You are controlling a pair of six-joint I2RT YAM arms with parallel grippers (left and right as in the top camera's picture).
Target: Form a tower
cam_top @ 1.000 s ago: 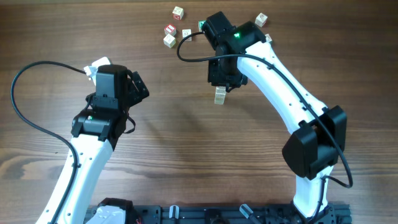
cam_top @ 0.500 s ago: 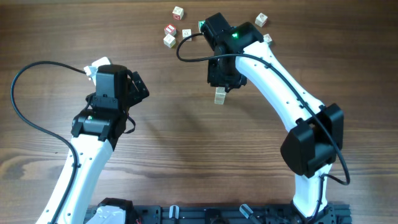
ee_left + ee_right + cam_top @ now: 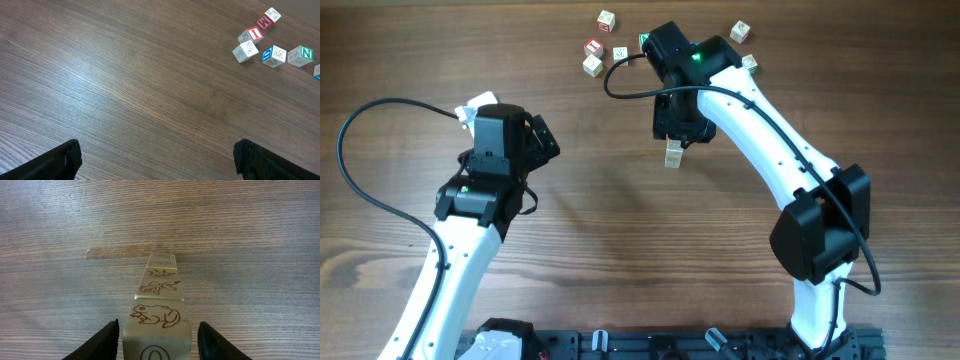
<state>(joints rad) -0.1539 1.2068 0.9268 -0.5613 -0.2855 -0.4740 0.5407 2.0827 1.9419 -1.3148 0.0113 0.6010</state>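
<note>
Tower (image 3: 156,312) of picture cubes stands upright on the worktop (image 3: 60,255), between the fingers of the right end effector (image 3: 159,335). The fingers are apart, just beside the top cube's sides and not clamping it. Well left of the tower, the left end effector (image 3: 157,160) hangs spread wide, holding nothing. Loose cubes (image 3: 600,45) lie beyond the tower.

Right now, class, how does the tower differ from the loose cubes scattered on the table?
The tower is stacked in single file; the loose cubes lie unstacked on the table. The tower sits between the jaws of the right gripper; the loose cubes lie outside them. The tower's visible faces mostly show animal outlines; the loose cubes show bold coloured letters. Both are small pale wooden cubes.
</note>
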